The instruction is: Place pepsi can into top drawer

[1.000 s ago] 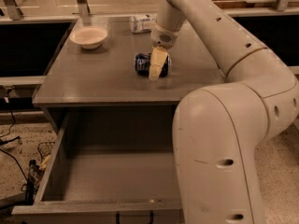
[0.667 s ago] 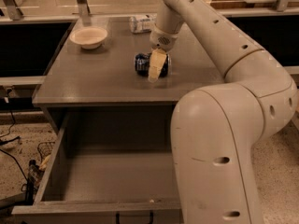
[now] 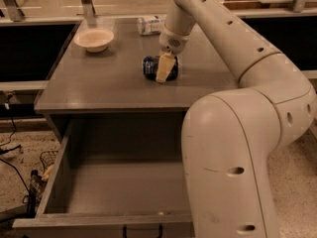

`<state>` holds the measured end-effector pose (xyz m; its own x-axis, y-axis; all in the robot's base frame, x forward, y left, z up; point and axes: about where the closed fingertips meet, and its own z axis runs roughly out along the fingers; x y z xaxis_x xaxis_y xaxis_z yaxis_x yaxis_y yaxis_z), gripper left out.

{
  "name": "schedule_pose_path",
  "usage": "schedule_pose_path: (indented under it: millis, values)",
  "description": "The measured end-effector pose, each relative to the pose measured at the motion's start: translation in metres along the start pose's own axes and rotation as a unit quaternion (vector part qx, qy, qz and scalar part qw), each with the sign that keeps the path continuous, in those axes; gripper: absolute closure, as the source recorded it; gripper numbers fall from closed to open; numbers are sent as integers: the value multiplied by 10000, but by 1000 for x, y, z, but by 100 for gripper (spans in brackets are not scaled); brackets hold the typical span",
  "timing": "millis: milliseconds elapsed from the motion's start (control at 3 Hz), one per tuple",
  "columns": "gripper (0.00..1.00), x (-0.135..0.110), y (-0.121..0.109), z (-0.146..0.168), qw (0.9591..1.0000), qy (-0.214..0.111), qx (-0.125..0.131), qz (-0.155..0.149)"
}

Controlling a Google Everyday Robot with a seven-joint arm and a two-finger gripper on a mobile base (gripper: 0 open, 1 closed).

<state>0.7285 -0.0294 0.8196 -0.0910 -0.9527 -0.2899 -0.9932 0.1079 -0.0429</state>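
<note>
The pepsi can [image 3: 150,67], dark blue with silver ends, lies on its side on the grey cabinet top [image 3: 109,86], right of the middle. My gripper [image 3: 166,68] comes down from above and is closing on the can, with one cream finger [image 3: 164,69] across its front side; the other finger is hidden behind it. The can rests on the cabinet top. The top drawer [image 3: 116,187] is pulled out wide below the front edge, a deep grey box with a small dark handle [image 3: 142,230]. Nothing lies in the part of it that I can see.
A white bowl [image 3: 94,38] stands at the back left of the cabinet top. A clear plastic bottle with a white label [image 3: 149,25] lies at the back, behind the gripper. My own arm and base [image 3: 233,148] fill the right side, next to the drawer.
The upper arm has shifted slightly left. The gripper and the can have stayed in the same place on the cabinet top.
</note>
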Motion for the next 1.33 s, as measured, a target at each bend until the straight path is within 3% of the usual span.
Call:
schedule_pose_path:
  millis: [333, 667, 1333]
  values:
    - [77, 0, 0, 0, 10000, 0, 0, 0]
    - [100, 0, 0, 0, 10000, 0, 1, 0]
    - [100, 6, -2, -9, 9999, 8, 99, 32]
